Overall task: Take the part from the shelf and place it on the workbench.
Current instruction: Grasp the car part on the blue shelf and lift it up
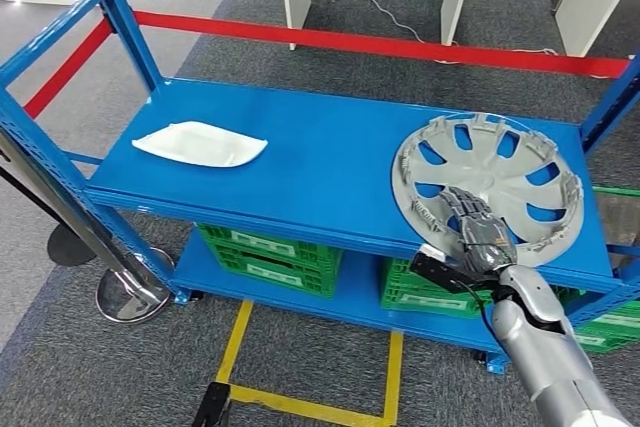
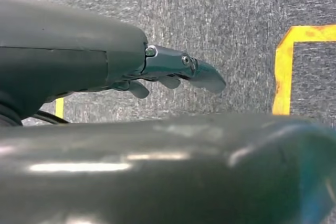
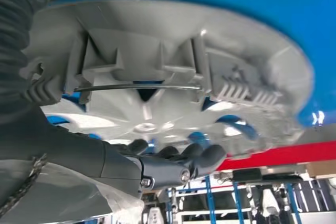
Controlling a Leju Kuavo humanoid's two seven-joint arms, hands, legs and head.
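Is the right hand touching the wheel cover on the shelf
Touching. In the right wrist view the right hand's dark fingers lie against the wheel cover.

Grey hubcap (image 1: pixel 490 182), blue shelf (image 1: pixel 317 157), white part (image 1: pixel 200 143), green crates (image 1: pixel 275 252), red barrier tape (image 1: pixel 377 44), yellow floor lines (image 1: pixel 302 402)

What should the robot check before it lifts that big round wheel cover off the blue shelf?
1. Right hand on the wheel cover: ok, it rests on the near part, fingers over the spokes.
2. Firm hold on the rim: cannot tell; the right wrist view shows fingers against the cover, but not a closed grip.
3. Cover's footing: not ok for a careless pull, its near edge lies close to the front of the blue shelf.
4. Nothing touching the cover: ok, the white part lies well apart at the shelf's other end.
5. Left hand: ok, it hangs over the carpet, holding nothing.
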